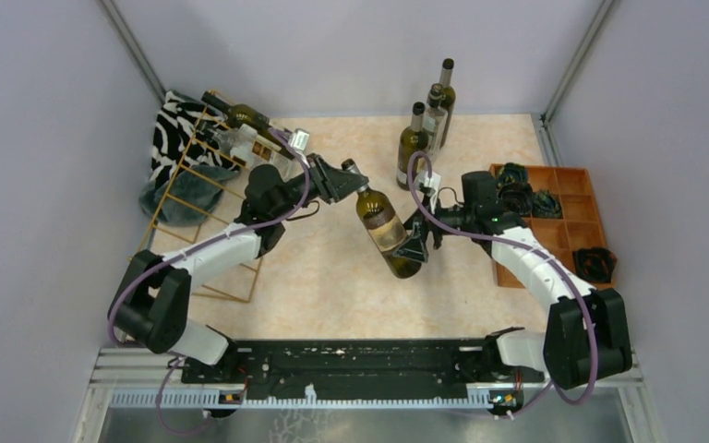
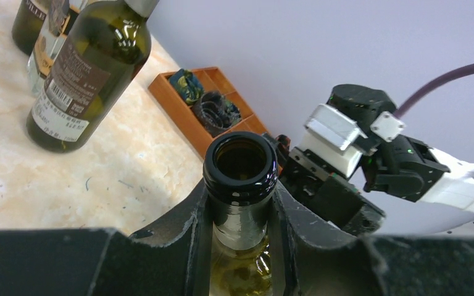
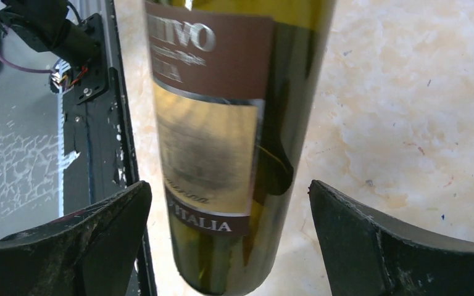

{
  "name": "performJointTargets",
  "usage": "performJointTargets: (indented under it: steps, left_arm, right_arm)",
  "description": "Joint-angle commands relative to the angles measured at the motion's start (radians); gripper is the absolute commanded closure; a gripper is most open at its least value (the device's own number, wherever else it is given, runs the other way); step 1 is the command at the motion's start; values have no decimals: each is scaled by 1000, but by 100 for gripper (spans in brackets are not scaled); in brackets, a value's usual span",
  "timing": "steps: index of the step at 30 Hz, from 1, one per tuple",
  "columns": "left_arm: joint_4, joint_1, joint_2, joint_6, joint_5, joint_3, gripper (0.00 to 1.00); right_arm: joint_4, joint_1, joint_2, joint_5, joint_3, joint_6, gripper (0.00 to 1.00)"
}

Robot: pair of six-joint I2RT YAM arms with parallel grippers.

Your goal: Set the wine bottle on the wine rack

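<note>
A green wine bottle (image 1: 383,226) with a brown and cream label hangs tilted over the middle of the table, neck toward the upper left. My left gripper (image 1: 349,177) is shut on its neck; in the left wrist view the fingers (image 2: 188,216) press both sides just under the open mouth (image 2: 241,161). My right gripper (image 1: 415,245) stands open around the bottle's lower end. In the right wrist view the bottle (image 3: 222,123) passes between the fingertips (image 3: 108,225) with a gap on each side. The gold wire wine rack (image 1: 194,189) stands at the left, holding two bottles (image 1: 240,117) near its top.
Three bottles (image 1: 413,143) stand upright at the back centre, one close in the left wrist view (image 2: 86,74). An orange-brown compartment tray (image 1: 574,181) with dark bundles sits at the right. A zebra-patterned cloth (image 1: 171,129) lies behind the rack. Grey walls close in both sides.
</note>
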Motion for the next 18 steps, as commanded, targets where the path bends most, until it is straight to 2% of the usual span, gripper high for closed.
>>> performJointTargets:
  steps: [1,9,18]
  left_arm:
    - [184,3,-69,-90,-44,-20,100]
    - [290,3,-85,-170,-142,-87,100]
    - [324,4,-115,-199,-201,-114,100]
  right_arm:
    - [60,11,19,10,16,38,3]
    - [59,64,64,-22,17,39,3]
    - [57,87,103,-27,27,41,4]
